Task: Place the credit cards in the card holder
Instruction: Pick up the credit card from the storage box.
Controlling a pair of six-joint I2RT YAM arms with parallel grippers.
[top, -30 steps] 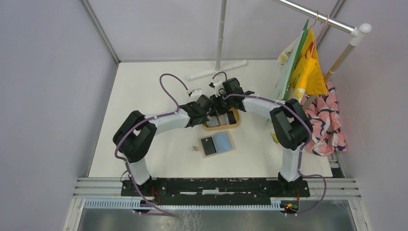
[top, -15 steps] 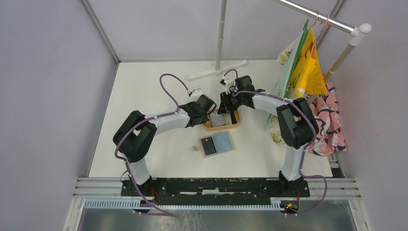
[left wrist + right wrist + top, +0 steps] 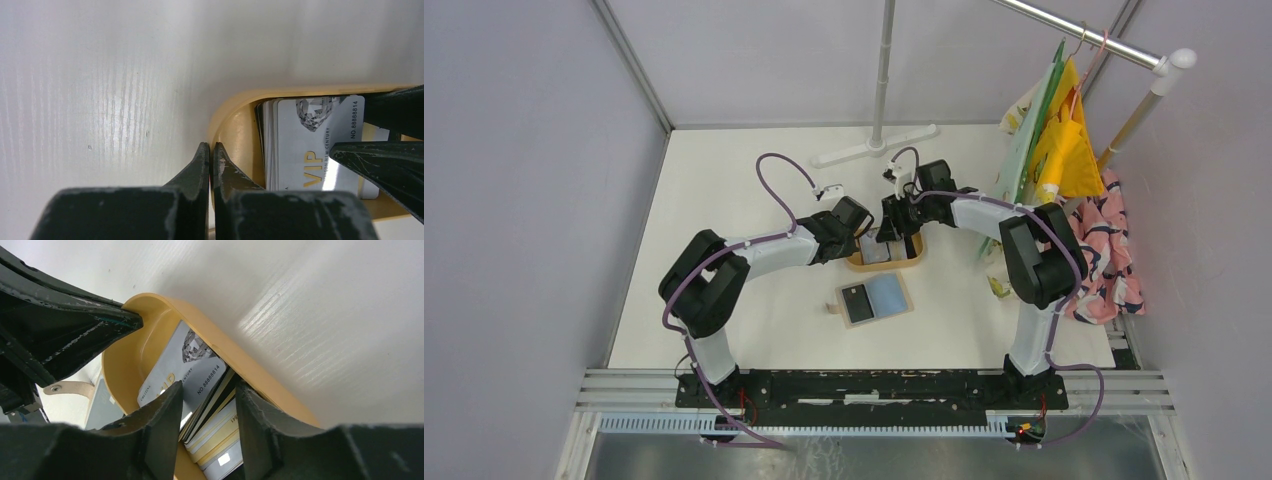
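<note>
Your right gripper (image 3: 209, 392) is down inside the wooden tray (image 3: 150, 304), jaws apart and straddling the stack of credit cards (image 3: 212, 415). One finger overlaps the near face of the stack and the other sits close to the tray's inner wall. Can't tell whether the pads are actually pressing on the cards or just standing around them. The stack leans on edge in the tray with a silver VIP card (image 3: 187, 367) as its outer face; darker and cream-striped cards are packed behind it. Your left gripper (image 3: 210, 150) is clenched tight with the tray's thin rim between the fingers, and its tips are at the rounded end of the tray's rim, on the side opposite your right gripper. From the left wrist view the card stack lies just past that rim, with your right gripper's dark fingers crossing in over it. Farther out, toward the arm bases, the card holder (image 3: 886, 294) lies open and flat on the white table (image 3: 100, 75), near the tray but apart from it, blue lining up. A black card (image 3: 857, 303) is already on its left half. Neither gripper touches the card holder. Colourful cloths (image 3: 1064, 150) hang off a rail at the right edge.
</note>
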